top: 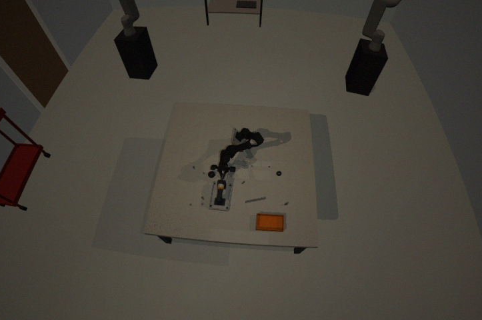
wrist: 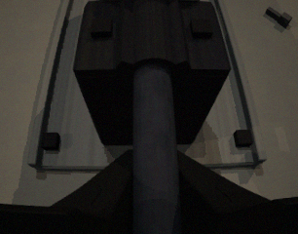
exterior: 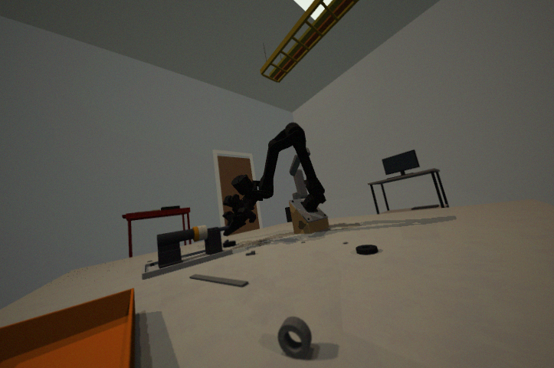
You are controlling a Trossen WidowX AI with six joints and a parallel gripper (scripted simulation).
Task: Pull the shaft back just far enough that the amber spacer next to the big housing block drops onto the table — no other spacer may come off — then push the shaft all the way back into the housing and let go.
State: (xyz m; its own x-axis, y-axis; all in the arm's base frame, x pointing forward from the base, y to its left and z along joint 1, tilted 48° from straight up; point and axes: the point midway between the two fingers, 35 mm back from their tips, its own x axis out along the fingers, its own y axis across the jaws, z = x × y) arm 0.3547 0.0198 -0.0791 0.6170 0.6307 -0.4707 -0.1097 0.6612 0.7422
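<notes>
Seen from above, the base plate (top: pixel 210 207) (exterior: pixel 186 265) (wrist: pixel 81 122) is set left of the worktop's (top: pixel 196 124) (exterior: pixel 416 268) (wrist: pixel 8 73) middle, toward the near edge. On it, the housing block (top: pixel 219 201) (exterior: pixel 168 251) is placed nearest that edge and the smaller support block (top: pixel 221 182) (exterior: pixel 213 241) (wrist: pixel 105 54) behind, with the spacer (top: pixel 221 187) (exterior: pixel 195 233) held between. The arm's base (top: pixel 234 131) (exterior: pixel 312 225) is mounted toward the far edge. The tray (top: pixel 269 230) (exterior: pixel 131 320) is placed near the near right corner, the flat bar (top: pixel 255 200) (exterior: pixel 218 280) being laid between base plate and right edge.
</notes>
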